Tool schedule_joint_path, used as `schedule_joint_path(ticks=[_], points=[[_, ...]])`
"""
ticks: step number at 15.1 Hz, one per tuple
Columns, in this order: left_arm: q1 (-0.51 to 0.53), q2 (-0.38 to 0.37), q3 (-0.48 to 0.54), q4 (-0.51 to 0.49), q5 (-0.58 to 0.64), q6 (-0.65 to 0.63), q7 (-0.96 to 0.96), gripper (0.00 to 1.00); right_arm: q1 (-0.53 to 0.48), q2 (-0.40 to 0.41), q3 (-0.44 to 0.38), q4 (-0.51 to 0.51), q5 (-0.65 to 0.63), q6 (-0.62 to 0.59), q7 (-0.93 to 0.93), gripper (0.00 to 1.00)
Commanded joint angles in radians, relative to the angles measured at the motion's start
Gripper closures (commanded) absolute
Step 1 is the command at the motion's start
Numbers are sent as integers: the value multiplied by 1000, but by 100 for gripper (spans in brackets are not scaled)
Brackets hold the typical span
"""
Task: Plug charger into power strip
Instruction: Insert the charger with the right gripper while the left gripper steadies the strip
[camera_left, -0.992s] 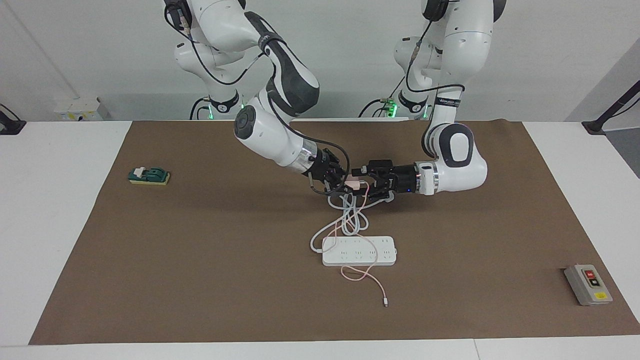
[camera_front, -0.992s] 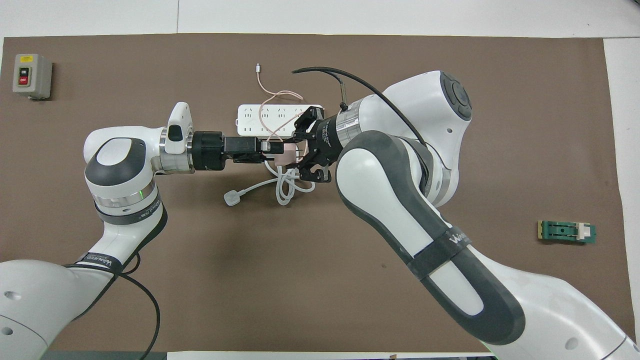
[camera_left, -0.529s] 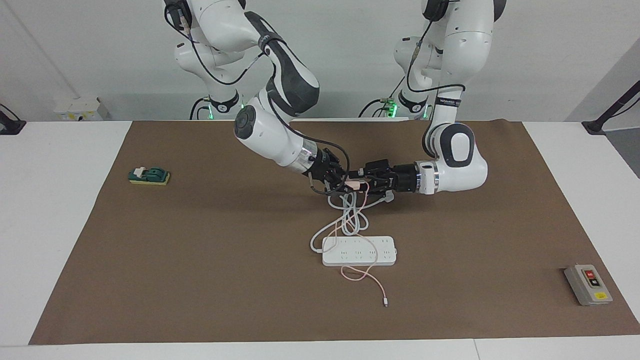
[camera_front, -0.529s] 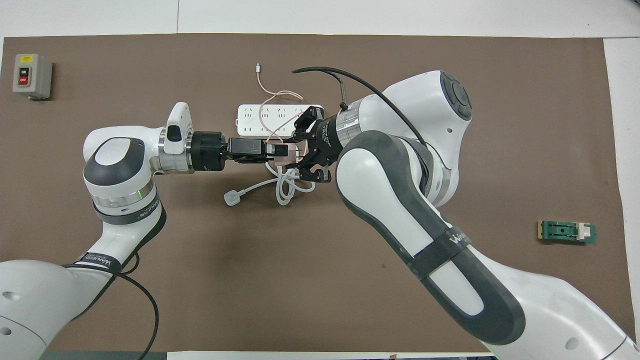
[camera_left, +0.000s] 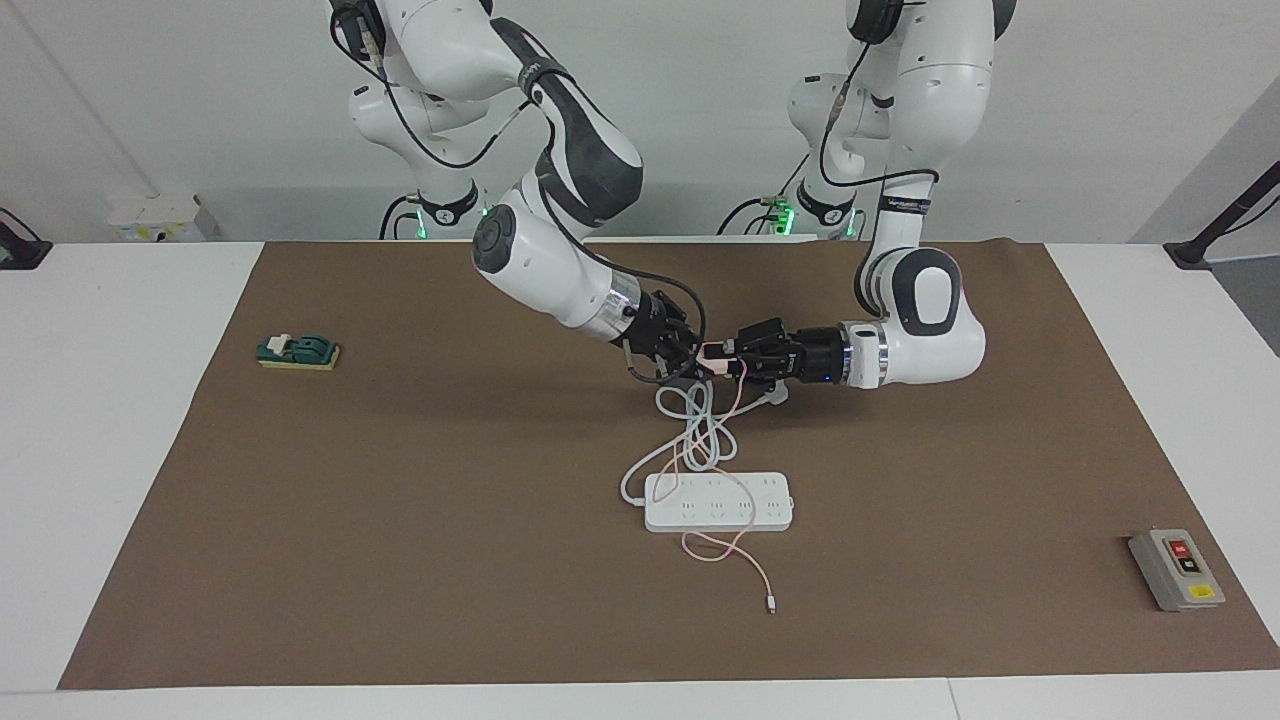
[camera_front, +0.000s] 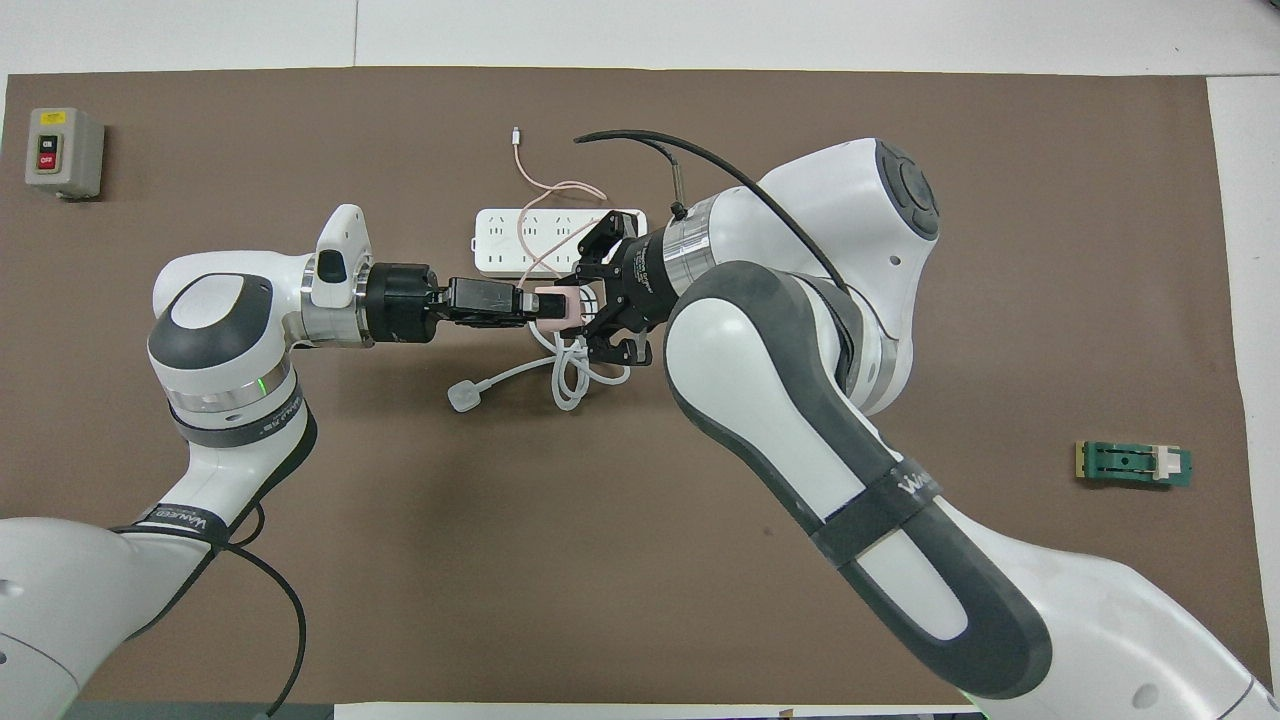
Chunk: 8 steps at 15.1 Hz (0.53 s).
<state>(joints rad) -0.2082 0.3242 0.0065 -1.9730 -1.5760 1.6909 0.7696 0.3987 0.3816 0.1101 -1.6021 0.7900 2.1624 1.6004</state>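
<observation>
Gripping the small pale-pink cube-shaped charger (camera_front: 557, 307) from both sides, the two claws meet in the air above the middle of the brown-covered desk (camera_left: 400, 560). The left claw (camera_left: 722, 364) is clamped on the charger; the right claw (camera_left: 692, 362) is closed too, and seems to pinch the same cube, though its fingertips are hard to make out. They hang over the coiled thick white cord (camera_left: 700, 435). The charger's thin pink cable (camera_left: 730, 550) drops across the flat white multi-socket power strip (camera_left: 718, 501), which lies flat at the desk's middle, nearer the edge away from the robots. A white three-pin plug (camera_front: 464, 395) rests beside the coil. A grey button box (camera_left: 1176, 569) sits near the corner at the left arm's end, a green block (camera_left: 298, 352) toward the right arm's edge.
</observation>
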Motion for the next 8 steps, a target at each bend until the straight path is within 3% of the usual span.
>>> schedule_joint_path(ticks=[1, 3, 6, 8], points=[[18, -28, 9, 14, 95, -28, 11, 100, 11, 17, -7, 36, -52, -7, 87, 0], [53, -28, 12, 81, 218, -19, 7, 100, 3, 13, -10, 36, -58, -13, 113, 0], [96, -13, 10, 232, 512, -16, -4, 100, -32, -1, -15, 36, -67, -27, 115, 0], [96, -11, 10, 299, 649, -4, 8, 100, -96, -39, -17, 36, -77, -94, 101, 0]])
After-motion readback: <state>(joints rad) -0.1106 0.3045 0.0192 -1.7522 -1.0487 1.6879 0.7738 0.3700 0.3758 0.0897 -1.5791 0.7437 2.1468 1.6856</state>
